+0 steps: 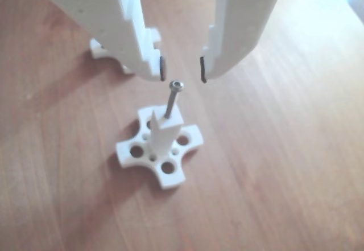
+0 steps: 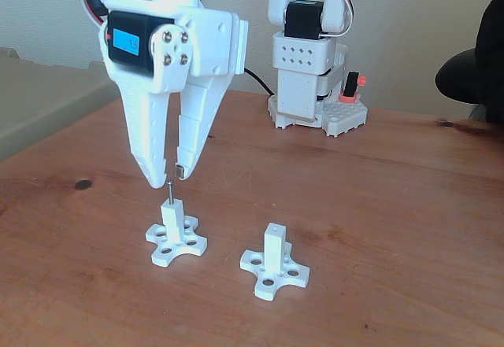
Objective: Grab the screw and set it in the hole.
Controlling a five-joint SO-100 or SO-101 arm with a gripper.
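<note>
The screw (image 1: 172, 100) stands upright with its lower end in the hole at the top of a white post (image 1: 165, 134) on a cross-shaped base (image 1: 161, 150), its round head and most of its shank standing above the post's end face. The gripper (image 1: 182, 69) hangs just above it with its jaws spread, the dark pads on either side of the screw head and apart from it, so nothing is being pinched. Judging from this, the grasping step is still to come: the screw seems to rest in the hole, though how deep it sits cannot be told. The next move probably calls for bringing the pads around the screw head and closing on it. In the fixed view the post with the screw (image 2: 170, 193) stands at the near left of the table (image 2: 394, 205), a reddish-brown wood-grain surface, and a second white post (image 2: 274, 251) with an empty top stands to its right, well apart. Farther back, the arm's white base (image 2: 311, 79) sits on the table before a pale wall, and a dark rounded shape (image 2: 472, 71) shows at the right edge.
</note>
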